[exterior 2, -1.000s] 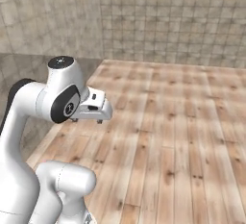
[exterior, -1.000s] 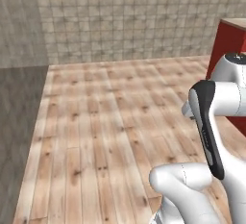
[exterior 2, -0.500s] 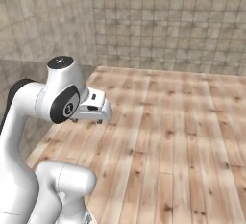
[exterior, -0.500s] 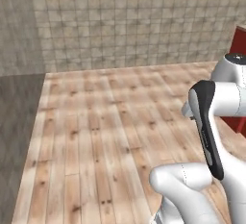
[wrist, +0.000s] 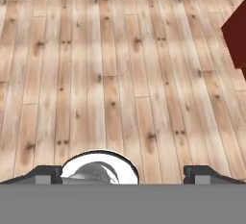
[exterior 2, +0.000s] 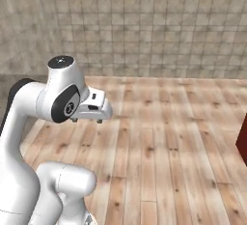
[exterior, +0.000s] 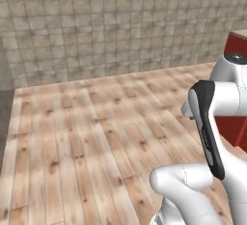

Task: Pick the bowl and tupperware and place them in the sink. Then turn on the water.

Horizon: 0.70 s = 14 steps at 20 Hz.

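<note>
Wooden floor (wrist: 120,74) under the end effector (wrist: 123,172), fingers spread wide and grasping nothing; dark red cabinet (wrist: 236,38) off to one side.

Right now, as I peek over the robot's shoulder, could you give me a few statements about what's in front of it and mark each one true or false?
1. The floor is laid with wooden planks. True.
2. The wall at the back is painted plain blue. False: it is covered in grey-beige square tiles.
3. The gripper has its jaws spread wide with nothing between them. True: in the hand view the two tips stand far apart above bare floor.
4. A dark red cabinet stands at the right edge of the left base view. True.
5. The jaws are clamped on a red bowl. False: they hold nothing.
</note>
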Tool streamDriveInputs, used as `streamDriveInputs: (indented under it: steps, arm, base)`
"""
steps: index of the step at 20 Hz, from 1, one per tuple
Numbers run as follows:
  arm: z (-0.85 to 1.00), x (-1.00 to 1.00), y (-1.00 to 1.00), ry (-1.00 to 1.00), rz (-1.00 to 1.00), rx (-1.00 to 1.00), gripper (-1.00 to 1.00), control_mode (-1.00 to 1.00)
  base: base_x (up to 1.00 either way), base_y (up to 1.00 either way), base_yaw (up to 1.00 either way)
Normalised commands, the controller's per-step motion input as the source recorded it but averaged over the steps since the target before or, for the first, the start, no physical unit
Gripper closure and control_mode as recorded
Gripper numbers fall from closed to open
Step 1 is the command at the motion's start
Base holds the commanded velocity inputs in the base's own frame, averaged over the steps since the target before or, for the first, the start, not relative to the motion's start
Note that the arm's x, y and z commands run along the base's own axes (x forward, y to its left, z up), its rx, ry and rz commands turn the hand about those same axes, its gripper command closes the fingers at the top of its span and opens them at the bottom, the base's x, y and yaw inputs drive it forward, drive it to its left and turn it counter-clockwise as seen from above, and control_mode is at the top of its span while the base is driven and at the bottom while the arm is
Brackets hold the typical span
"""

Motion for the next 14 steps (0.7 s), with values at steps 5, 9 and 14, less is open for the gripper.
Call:
streamDriveInputs:
  steps: [5,9,14]
  arm:
    - [0.0,0.0,0.0,0.0,0.0,0.0,-1.0,1.0]
    - [0.0,0.0,0.0,0.0,0.0,0.0,-1.0,1.0]
    - [0.0,0.0,0.0,0.0,0.0,0.0,-1.0,1.0]
  base:
    - [1.0,0.0,-0.42]
    - [1.0,-0.04,-0.36]
    - [1.0,-0.28,-0.37]
